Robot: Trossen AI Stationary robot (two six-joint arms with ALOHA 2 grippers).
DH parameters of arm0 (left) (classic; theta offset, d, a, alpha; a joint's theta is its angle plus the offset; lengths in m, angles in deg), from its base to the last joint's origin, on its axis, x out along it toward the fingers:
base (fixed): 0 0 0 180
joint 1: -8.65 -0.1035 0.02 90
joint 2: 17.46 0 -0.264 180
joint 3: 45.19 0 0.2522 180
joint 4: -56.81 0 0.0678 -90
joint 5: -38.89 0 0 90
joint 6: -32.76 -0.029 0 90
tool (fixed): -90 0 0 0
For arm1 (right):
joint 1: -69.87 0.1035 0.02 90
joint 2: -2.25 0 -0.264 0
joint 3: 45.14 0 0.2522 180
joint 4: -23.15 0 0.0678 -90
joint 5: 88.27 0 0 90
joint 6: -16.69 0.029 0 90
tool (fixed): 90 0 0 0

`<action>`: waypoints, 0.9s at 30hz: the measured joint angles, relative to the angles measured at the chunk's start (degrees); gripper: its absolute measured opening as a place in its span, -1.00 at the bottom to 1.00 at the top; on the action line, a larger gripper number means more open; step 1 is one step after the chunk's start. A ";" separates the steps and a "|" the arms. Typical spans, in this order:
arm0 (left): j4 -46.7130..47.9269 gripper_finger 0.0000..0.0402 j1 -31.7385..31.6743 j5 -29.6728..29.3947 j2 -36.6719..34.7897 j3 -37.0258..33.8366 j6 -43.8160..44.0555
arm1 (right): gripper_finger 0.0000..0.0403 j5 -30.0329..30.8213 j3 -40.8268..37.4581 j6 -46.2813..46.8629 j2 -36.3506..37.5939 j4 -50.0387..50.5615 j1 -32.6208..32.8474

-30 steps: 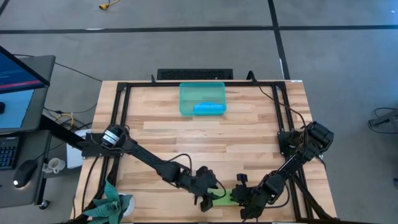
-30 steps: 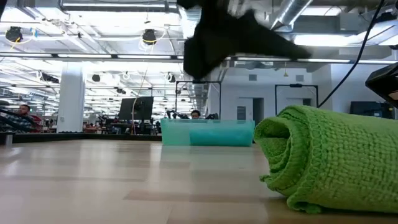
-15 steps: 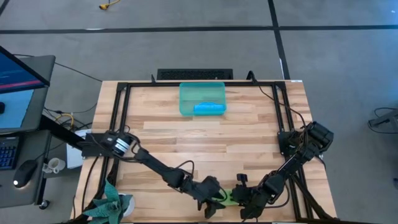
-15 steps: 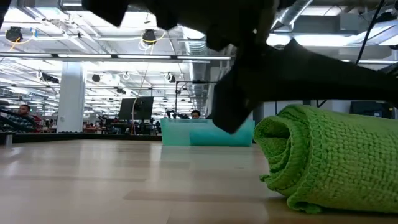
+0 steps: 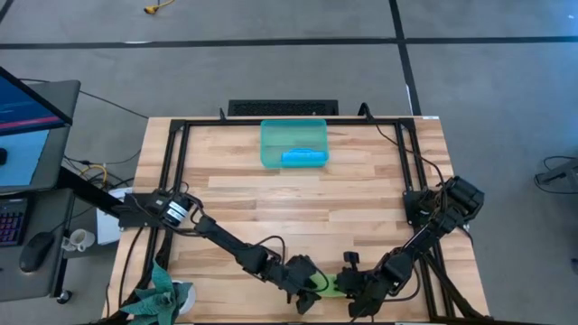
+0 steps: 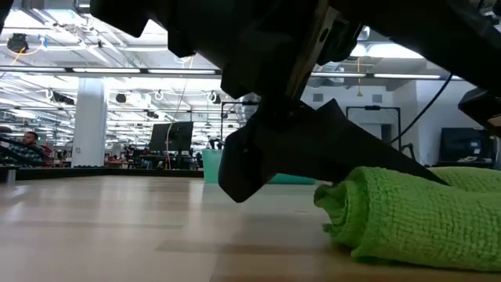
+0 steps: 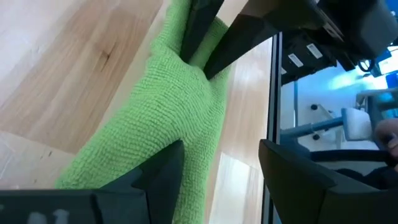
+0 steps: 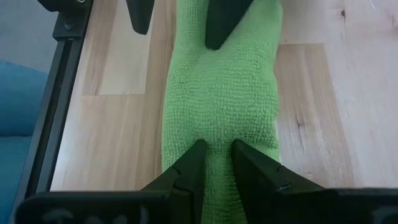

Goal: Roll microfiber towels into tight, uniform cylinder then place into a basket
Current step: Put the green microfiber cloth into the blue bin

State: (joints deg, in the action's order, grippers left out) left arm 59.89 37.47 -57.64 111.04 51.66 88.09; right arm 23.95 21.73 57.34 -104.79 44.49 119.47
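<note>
the right claw is clamped on one end of the lime green towel, its two fingers pinching a fold of cloth between them. the towel lies as a loose roll on the worktop, stretching straight out ahead of this claw toward the other one. in the high view the right claw sits low at the near edge of the worktop, just beside the black frame rail that runs along that edge.

the left claw meets the same towel from the opposite end, fingers spread apart, one finger pressed down on the cloth and the other standing off its side over bare wood. from table height it bears down on the roll's end, which looks squashed under it. from above, the left claw and the right one are near each other, with only a sliver of green showing between them.

well away from both claws, at the far side of the worktop, stands the basket, with the blue towel lying rolled inside it.
</note>
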 joint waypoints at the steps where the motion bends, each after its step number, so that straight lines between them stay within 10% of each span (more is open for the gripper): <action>1: 0.17 0.03 0.03 -0.06 -0.01 0.01 0.05 | -0.47 0.06 0.00 0.00 -0.01 0.00 0.00; 27: 15.20 0.03 -3.70 1.38 -0.43 0.17 -0.48 | -0.47 0.19 0.25 0.55 0.30 5.42 -6.46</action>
State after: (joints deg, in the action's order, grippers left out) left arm 75.09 33.77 -56.26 110.61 51.84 87.61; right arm 24.14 21.98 57.89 -104.49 49.91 113.01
